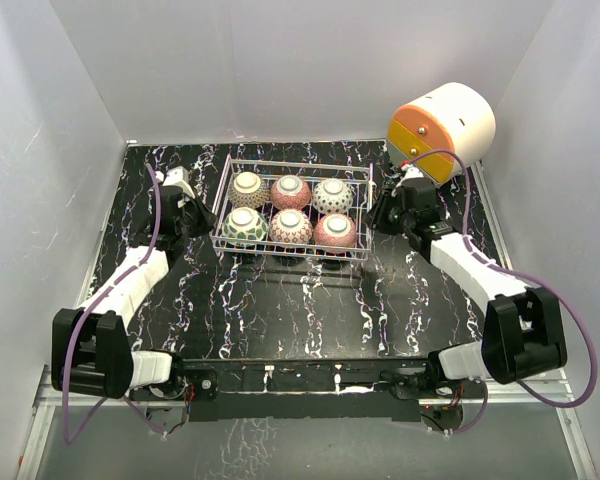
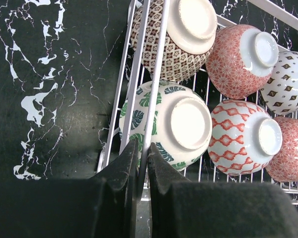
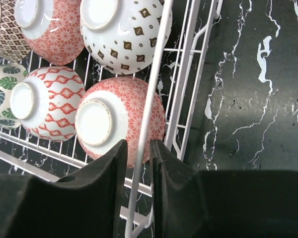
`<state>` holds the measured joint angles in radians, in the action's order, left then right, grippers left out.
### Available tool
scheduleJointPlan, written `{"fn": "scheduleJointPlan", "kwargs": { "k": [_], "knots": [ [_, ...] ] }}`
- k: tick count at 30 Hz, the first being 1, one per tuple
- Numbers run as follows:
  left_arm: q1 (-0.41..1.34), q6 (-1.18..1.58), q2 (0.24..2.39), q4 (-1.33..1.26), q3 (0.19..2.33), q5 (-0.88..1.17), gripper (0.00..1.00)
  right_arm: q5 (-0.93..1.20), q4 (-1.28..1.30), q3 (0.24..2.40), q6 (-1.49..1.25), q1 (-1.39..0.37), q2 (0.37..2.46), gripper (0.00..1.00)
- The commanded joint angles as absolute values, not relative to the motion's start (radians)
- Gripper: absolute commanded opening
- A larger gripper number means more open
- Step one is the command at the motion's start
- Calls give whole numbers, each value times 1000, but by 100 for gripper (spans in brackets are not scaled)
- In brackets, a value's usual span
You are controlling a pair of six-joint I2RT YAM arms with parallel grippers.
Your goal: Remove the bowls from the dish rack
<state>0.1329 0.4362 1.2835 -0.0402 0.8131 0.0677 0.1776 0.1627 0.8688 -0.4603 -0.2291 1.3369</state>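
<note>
Your left end effector [image 2: 142, 161] is pinched shut on the dish rack's [image 2: 156, 74] left rail. Your right end effector [image 3: 139, 151] straddles the right rail, narrow, contact unclear. Six bowls [image 2: 188, 124] sit foot-up inside the dish rack on the counter [image 2: 49, 99].

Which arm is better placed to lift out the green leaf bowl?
Left. The left gripper is clamped on the dish rack at its end rail, right beside the green leaf bowl. The right gripper straddles the rail at the opposite end, beside a pink-red bowl.
</note>
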Motion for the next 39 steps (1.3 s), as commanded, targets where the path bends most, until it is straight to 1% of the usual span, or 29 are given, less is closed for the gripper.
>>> {"fn": "scheduleJointPlan", "kwargs": {
  "k": [1,4,5,8,13,18,21,25,29,32,35,36,37,38,39],
  "knots": [
    [114,494,1204,-78,811,-26,0,60,170,957,-427,-287,1389,23],
    [114,498,1202,-70,817,-22,0,26,176,985,-426,-308,1422,12],
    [114,500,1207,-73,823,-18,0,16,178,992,-425,-313,1432,10],
    [114,506,1238,-76,854,-10,0,-14,181,1026,-417,-318,1464,7],
    [114,520,1307,-96,896,7,0,-41,177,1116,-390,-319,1548,7],
    [112,492,1363,-79,945,-46,0,-30,189,1221,-361,-320,1643,7],
    [112,483,1433,-69,984,-42,0,-41,197,1272,-348,-319,1700,7],
    [112,482,1480,-87,995,-33,1,-50,194,1319,-330,-319,1736,7],
    [112,473,1515,-68,1027,-55,2,-54,205,1383,-318,-317,1806,7],
    [111,471,1503,-67,1025,-58,2,-48,214,1407,-319,-318,1821,7],
    [110,462,1469,-81,994,-65,5,-45,198,1402,-317,-318,1809,7],
    [111,461,1460,-81,986,-73,8,-47,199,1402,-313,-318,1805,8],
    [111,459,1453,-77,982,-81,17,-49,199,1402,-310,-317,1797,8],
    [111,459,1449,-74,981,-83,21,-52,198,1399,-309,-317,1786,10],
    [110,457,1447,-70,986,-77,22,-58,197,1397,-308,-317,1773,14]
  ]
}}
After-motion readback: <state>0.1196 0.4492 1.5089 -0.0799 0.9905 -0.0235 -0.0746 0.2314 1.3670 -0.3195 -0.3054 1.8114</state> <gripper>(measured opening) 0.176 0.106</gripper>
